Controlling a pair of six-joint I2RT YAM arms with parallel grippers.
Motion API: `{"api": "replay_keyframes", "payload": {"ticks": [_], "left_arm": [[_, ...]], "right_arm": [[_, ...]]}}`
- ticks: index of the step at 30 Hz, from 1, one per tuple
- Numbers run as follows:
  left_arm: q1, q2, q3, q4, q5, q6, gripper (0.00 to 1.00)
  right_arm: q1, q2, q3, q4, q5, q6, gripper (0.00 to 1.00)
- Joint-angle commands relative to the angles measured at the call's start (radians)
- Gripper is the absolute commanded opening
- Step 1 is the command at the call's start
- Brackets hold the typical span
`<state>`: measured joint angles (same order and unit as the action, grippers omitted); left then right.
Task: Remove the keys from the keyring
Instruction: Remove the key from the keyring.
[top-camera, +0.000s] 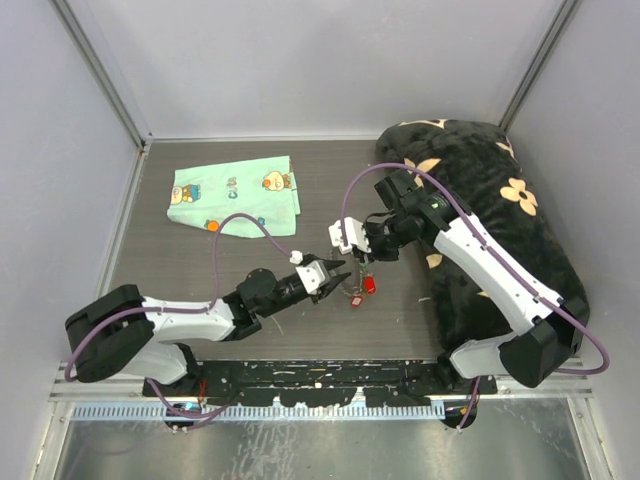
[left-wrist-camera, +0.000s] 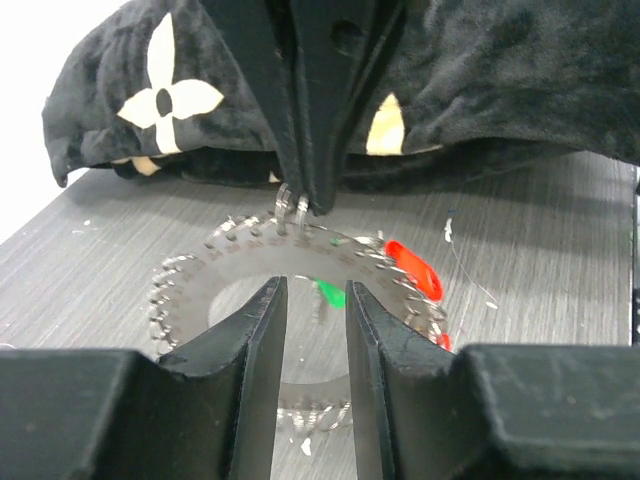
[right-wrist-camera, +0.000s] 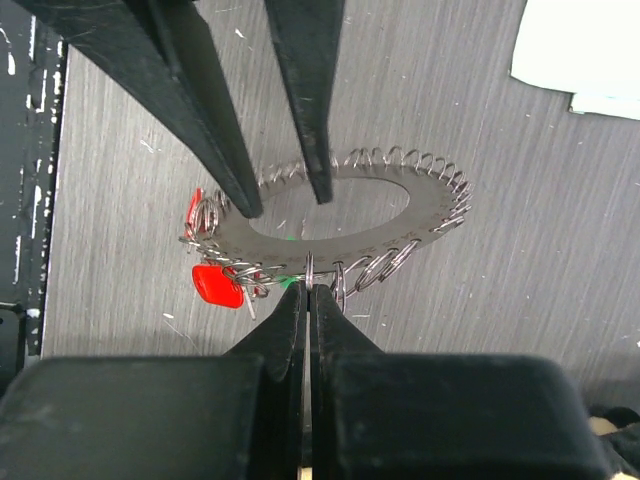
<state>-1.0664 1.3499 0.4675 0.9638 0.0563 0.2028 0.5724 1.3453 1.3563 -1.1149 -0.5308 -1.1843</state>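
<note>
Between the right gripper's (right-wrist-camera: 308, 292) pressed-together fingertips sits one small wire loop on the nearest rim of the keyring (right-wrist-camera: 400, 215). Facing it, the left gripper (left-wrist-camera: 315, 292) stands with jaws parted at the ring's opposite band; whether they touch it I cannot tell. A red-headed key (right-wrist-camera: 215, 285) hangs just beside the right fingertips, and a green-headed key (left-wrist-camera: 328, 293) shows between the left fingers.

Over the keyring (top-camera: 353, 296), left gripper (top-camera: 338, 274) meets right gripper (top-camera: 362, 254) (two red keys (top-camera: 369, 285)).
</note>
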Motion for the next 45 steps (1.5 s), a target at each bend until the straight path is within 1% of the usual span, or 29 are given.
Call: {"api": "replay_keyframes", "payload": {"ticks": [1, 4, 8, 12, 16, 21, 22, 25, 29, 31, 35, 36, 38, 40, 43, 45], "left_arm": [[0.009, 0.016, 0.034, 0.195, 0.018, 0.011, 0.30], [0.011, 0.034, 0.046, 0.196, 0.025, 0.008, 0.27], [0.014, 0.058, 0.057, 0.206, 0.042, -0.003, 0.26], [0.013, 0.081, 0.068, 0.213, 0.056, -0.013, 0.22], [0.015, 0.092, 0.078, 0.212, 0.067, -0.021, 0.18], [0.015, 0.091, 0.080, 0.205, 0.068, -0.026, 0.15], [0.015, 0.090, 0.081, 0.203, 0.067, -0.026, 0.13], [0.016, 0.088, 0.082, 0.191, 0.066, -0.028, 0.07], [0.016, 0.080, 0.085, 0.171, 0.063, -0.031, 0.06], [0.016, 0.073, 0.087, 0.150, 0.063, -0.032, 0.01], [0.017, 0.055, 0.095, 0.105, 0.056, -0.050, 0.00], [0.019, 0.046, 0.092, 0.103, 0.054, -0.063, 0.00], [0.024, 0.032, 0.084, 0.107, 0.043, -0.102, 0.00], [0.029, 0.015, 0.063, 0.121, 0.033, -0.145, 0.00], [0.028, -0.004, 0.027, 0.168, 0.016, -0.208, 0.00], [0.028, -0.009, 0.003, 0.215, 0.008, -0.239, 0.00]], "right_arm": [[0.005, 0.002, 0.051, -0.019, -0.063, -0.018, 0.01], [0.005, 0.004, 0.051, -0.023, -0.079, -0.020, 0.01], [0.005, 0.003, 0.048, -0.026, -0.092, -0.021, 0.01], [0.005, 0.002, 0.046, -0.027, -0.098, -0.023, 0.01], [0.005, 0.003, 0.044, -0.026, -0.100, -0.023, 0.01], [0.005, 0.002, 0.041, -0.025, -0.104, -0.024, 0.01], [0.005, 0.002, 0.040, -0.027, -0.104, -0.024, 0.01], [0.006, 0.000, 0.041, -0.025, -0.105, -0.025, 0.01], [0.005, -0.002, 0.036, -0.025, -0.110, -0.026, 0.01], [0.005, -0.003, 0.032, -0.026, -0.113, -0.026, 0.01], [0.004, -0.011, 0.019, -0.020, -0.127, -0.026, 0.01], [0.003, -0.015, 0.014, -0.017, -0.133, -0.026, 0.02], [-0.010, -0.026, -0.001, -0.006, -0.155, -0.025, 0.14], [-0.040, -0.035, -0.012, 0.003, -0.205, -0.023, 0.22], [-0.107, -0.040, -0.025, 0.005, -0.311, -0.024, 0.31], [-0.150, -0.045, -0.034, 0.003, -0.380, -0.024, 0.34]]}}
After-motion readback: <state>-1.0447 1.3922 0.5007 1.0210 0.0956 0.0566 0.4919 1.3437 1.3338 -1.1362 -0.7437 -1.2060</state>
